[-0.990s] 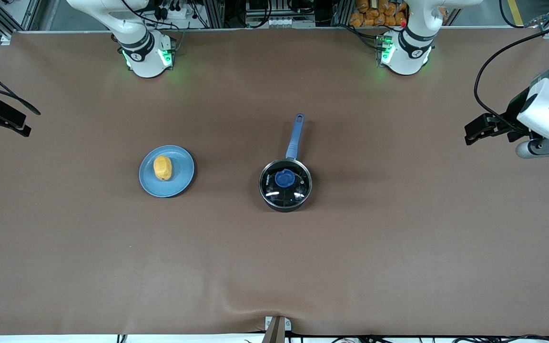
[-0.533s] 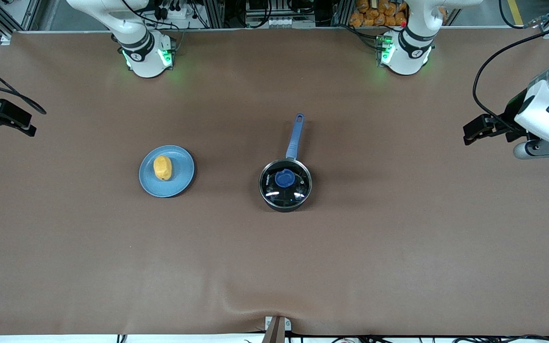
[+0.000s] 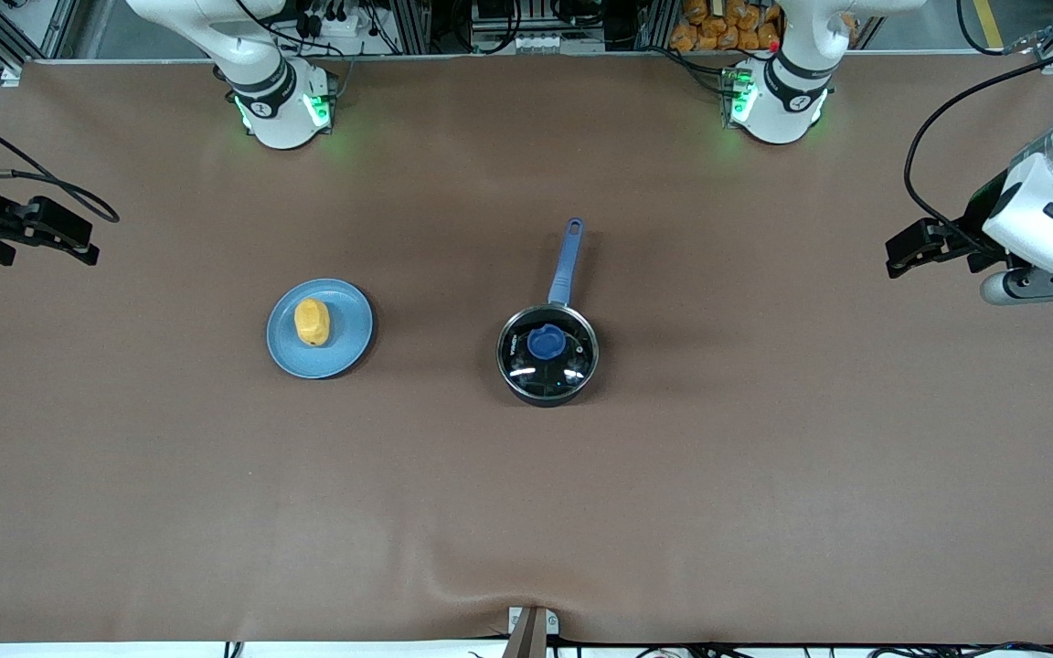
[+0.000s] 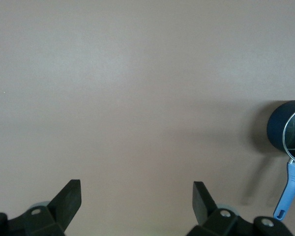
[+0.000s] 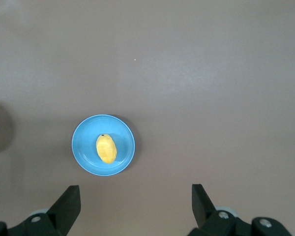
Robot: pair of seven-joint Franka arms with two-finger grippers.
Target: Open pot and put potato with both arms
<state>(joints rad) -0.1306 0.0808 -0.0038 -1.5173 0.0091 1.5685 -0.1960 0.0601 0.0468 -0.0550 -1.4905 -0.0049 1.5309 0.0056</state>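
Note:
The black pot (image 3: 547,364) stands mid-table with its glass lid and blue knob (image 3: 546,343) on, its blue handle (image 3: 568,260) pointing toward the robots' bases. The yellow potato (image 3: 312,322) lies on a blue plate (image 3: 344,347) toward the right arm's end. My left gripper (image 4: 136,196) is open and empty, high over bare table at the left arm's end, with the pot (image 4: 278,129) off to one side of its view. My right gripper (image 5: 135,201) is open and empty, high over the table short of the plate (image 5: 83,147) and potato (image 5: 106,149).
The brown table cover (image 3: 526,512) is bare around the pot and plate. The left arm's wrist (image 3: 1043,224) hangs over its end of the table, and the right arm's wrist (image 3: 33,228) over the other end. Cables and racks line the edge by the bases.
The right arm's hand has moved in over the table toward the plate. The left arm's hand has hardly moved. Pot, lid, plate and potato have not moved.

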